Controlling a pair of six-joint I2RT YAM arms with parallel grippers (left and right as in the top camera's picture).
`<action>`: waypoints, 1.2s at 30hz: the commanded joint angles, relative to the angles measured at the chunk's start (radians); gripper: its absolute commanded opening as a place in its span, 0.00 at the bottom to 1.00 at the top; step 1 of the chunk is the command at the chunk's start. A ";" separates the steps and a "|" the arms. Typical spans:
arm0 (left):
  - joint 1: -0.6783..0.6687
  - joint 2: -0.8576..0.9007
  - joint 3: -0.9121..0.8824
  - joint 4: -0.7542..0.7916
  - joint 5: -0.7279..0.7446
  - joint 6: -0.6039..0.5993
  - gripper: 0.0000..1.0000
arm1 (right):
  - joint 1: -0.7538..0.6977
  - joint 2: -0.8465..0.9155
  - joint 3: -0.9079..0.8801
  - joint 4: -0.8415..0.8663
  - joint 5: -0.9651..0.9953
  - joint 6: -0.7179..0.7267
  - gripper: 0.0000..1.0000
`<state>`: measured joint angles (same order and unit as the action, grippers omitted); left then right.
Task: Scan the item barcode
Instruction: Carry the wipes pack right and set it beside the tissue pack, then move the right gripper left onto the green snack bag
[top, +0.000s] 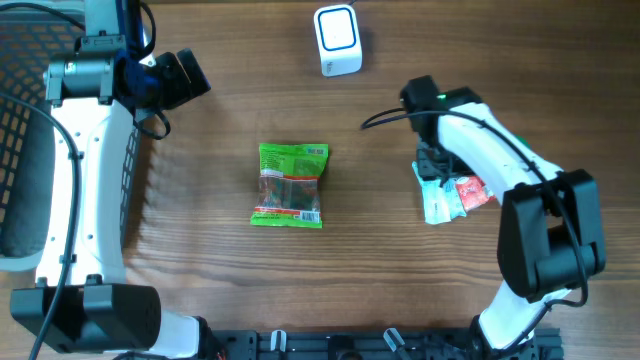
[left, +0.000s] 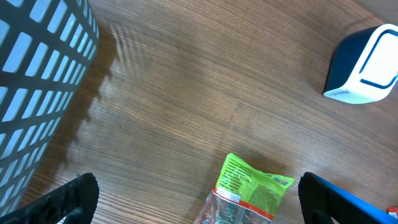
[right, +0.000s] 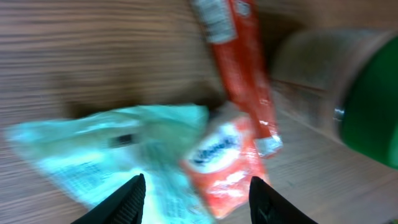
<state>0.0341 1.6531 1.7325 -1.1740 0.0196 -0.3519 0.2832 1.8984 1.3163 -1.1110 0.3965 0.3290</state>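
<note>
though crowded at both flanks by the arms, open wood across the middle of the table (top: 230, 120). left border taken up by a dark mesh basket (top: 20, 120), cut off by the frame. white and blue scanner (top: 337, 40) near the far edge, standing clear, well apart from the packets. left gripper (top: 185, 78) up by the basket, fingers spread to the full, holding nothing; from its own wrist view, only the two fingertips at the bottom corners. right gripper (top: 437, 165) low over a small heap of packets at the right side, jaws parted, released, nothing pinched between them. heap partly masked by the arm from above: pale teal packet (right: 93, 149), orange-red packet (right: 227, 165) overlapping its edge, long red packet (right: 239, 62) running away behind. right wrist view blurred; print on those packets unreadable; green and grey shape (right: 367, 93) at its right edge not identifiable. no telling whether the fingertips touch the heap. green packet (top: 290, 185) flat at mid-table, between the two arms, bare wood on all sides. green top and bottom bands, clear window with dark contents, red strip low down, small white patch at one lower corner, too small to confirm as a barcode. lower half cut off in the left wrist view.
</note>
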 joint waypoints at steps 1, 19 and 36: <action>0.003 0.000 -0.002 0.002 -0.006 0.015 1.00 | -0.006 -0.007 0.055 -0.054 0.005 0.014 0.55; 0.003 0.000 -0.003 0.002 -0.006 0.015 1.00 | 0.321 -0.082 0.125 0.345 -0.761 -0.247 0.66; 0.003 0.000 -0.003 0.002 -0.006 0.016 1.00 | 0.485 0.173 0.095 0.655 -0.650 -0.084 0.70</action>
<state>0.0341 1.6531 1.7321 -1.1740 0.0200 -0.3519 0.7631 2.0026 1.4261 -0.4789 -0.2684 0.1539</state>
